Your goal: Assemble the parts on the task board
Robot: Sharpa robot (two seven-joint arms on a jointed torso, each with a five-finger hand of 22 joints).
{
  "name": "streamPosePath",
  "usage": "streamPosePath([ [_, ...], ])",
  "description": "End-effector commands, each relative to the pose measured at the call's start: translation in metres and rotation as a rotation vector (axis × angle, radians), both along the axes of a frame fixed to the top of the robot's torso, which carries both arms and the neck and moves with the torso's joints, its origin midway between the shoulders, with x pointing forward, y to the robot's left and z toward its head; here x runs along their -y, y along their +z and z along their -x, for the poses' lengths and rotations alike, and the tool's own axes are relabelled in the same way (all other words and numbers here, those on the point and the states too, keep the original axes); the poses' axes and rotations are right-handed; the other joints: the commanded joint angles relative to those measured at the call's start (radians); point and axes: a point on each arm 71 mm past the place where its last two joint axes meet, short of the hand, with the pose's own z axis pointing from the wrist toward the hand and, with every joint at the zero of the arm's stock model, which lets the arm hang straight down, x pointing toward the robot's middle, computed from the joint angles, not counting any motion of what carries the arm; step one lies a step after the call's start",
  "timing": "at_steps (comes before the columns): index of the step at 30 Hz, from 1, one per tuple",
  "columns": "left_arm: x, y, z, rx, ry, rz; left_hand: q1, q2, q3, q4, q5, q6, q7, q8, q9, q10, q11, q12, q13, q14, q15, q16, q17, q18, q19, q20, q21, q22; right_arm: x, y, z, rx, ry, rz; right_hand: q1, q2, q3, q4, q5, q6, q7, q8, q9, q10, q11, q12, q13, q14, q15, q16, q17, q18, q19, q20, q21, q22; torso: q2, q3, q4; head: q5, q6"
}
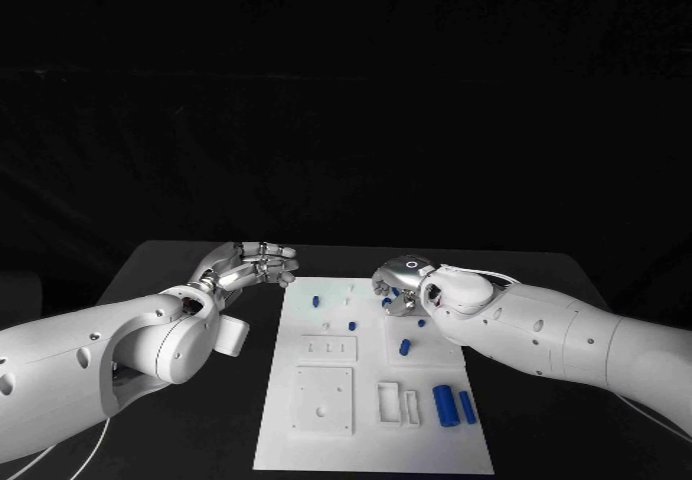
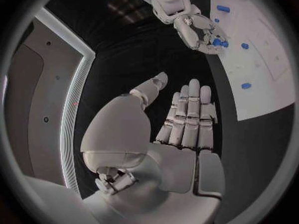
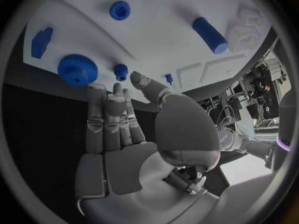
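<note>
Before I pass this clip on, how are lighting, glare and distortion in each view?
Head view: dark surroundings, the task board brightly lit, small parts hard to resolve. Left wrist view: heavy fisheye bending the board's edge, left hand evenly lit. Right wrist view: same bending, blue gear clear, bright clutter at the rim beyond the right hand.

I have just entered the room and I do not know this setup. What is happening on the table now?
A two-armed robot is working at a white task board with small blue parts on it. Its right hand is over the far end of the board, close to a blue gear and a small blue peg; whether it holds anything cannot be told. Its left hand waits beside the board over the black table, fingers straight and holding nothing. Two blue cylinders lie near the board's near right corner.
</note>
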Motion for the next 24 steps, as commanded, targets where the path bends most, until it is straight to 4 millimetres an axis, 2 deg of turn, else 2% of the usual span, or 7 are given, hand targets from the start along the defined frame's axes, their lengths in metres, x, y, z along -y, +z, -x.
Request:
streamPosePath([
  [1,0.003,0.002,0.001,0.006,-0.022,0.01,-0.011,-0.001,-0.001,-0.005,0.005,0.005,0.002,-0.004,-0.001,0.005,0.004,-0.007,-0.001,0.008,-0.002,-0.003,0.002,0.014,0.005,0.001,0.004,0.018,-0.002,-0.001,0.001,0.023,0.009,0.034,-0.005,-0.004,0.006,0.001,-0.004,0.007,0.003,-0.007,-0.002,0.0,0.004,-0.005,0.0,-0.015,0.01,0.006,-0.002,0.048,0.006,-0.015,0.005,0.022,0.007,-0.0022,0.0004,-0.003,0.002],
  [5,0.004,0.002,0.0,0.006,-0.023,0.011,-0.014,-0.001,0.0,-0.006,0.005,0.005,0.002,-0.004,-0.002,0.005,0.005,-0.008,-0.001,0.008,-0.002,-0.004,0.002,0.014,0.005,0.001,0.005,0.018,0.001,-0.002,0.0,0.024,0.001,0.047,-0.005,-0.004,0.009,0.001,-0.007,0.007,0.003,-0.007,-0.002,-0.001,0.004,-0.005,-0.001,-0.015,0.01,0.007,-0.004,0.048,0.005,-0.015,0.006,0.022,0.01,-0.0035,0.0007,0.0,0.002],
  [12,0.002,0.002,-0.001,0.006,-0.017,0.009,-0.015,-0.001,0.001,-0.006,0.005,0.005,0.002,-0.005,-0.002,0.005,0.005,-0.009,-0.001,0.008,-0.002,-0.005,0.002,0.014,0.005,0.001,0.005,0.018,0.006,-0.003,0.001,0.022,-0.008,0.062,-0.008,-0.013,0.027,0.008,-0.027,0.009,0.003,-0.009,-0.003,0.0,0.004,-0.005,-0.001,-0.017,0.01,0.013,-0.013,0.048,0.004,-0.013,0.01,0.021,0.016,-0.0065,0.0083,-0.004,-0.001],
  [15,0.001,0.002,-0.001,0.005,-0.016,0.009,-0.016,-0.001,0.001,-0.006,0.005,0.005,0.002,-0.005,-0.002,0.005,0.005,-0.01,-0.001,0.008,-0.002,-0.005,0.002,0.014,0.005,0.001,0.005,0.018,0.007,-0.003,0.001,0.023,-0.009,0.062,-0.008,-0.016,0.033,0.009,-0.03,0.01,0.002,-0.009,-0.004,0.001,0.004,-0.005,0.0,-0.017,0.01,0.014,-0.015,0.048,0.004,-0.013,0.011,0.021,0.019,-0.0061,0.0087,-0.007,0.0],
  [19,0.001,0.001,-0.002,0.004,-0.015,0.009,-0.017,-0.001,0.001,-0.007,0.005,0.004,0.002,-0.005,-0.002,0.005,0.005,-0.01,-0.001,0.008,-0.002,-0.005,0.002,0.014,0.004,0.001,0.005,0.018,0.007,-0.003,0.001,0.024,-0.008,0.063,-0.009,-0.017,0.036,0.01,-0.032,0.011,0.002,-0.009,-0.004,0.001,0.004,-0.005,0.0,-0.017,0.01,0.016,-0.017,0.048,0.004,-0.013,0.012,0.021,0.023,-0.0076,0.007,-0.007,0.001],
  [24,0.001,0.001,-0.002,0.002,-0.016,0.01,-0.018,-0.001,0.002,-0.007,0.005,0.004,0.002,-0.006,-0.002,0.004,0.006,-0.011,-0.001,0.008,-0.002,-0.006,0.003,0.014,0.004,0.001,0.005,0.018,0.01,-0.003,0.0,0.021,-0.014,0.067,-0.01,-0.018,0.038,0.011,-0.034,0.011,0.002,-0.01,-0.004,0.001,0.004,-0.005,0.0,-0.018,0.01,0.017,-0.019,0.048,0.004,-0.013,0.013,0.021,0.025,-0.0091,0.0091,-0.008,0.004],
])
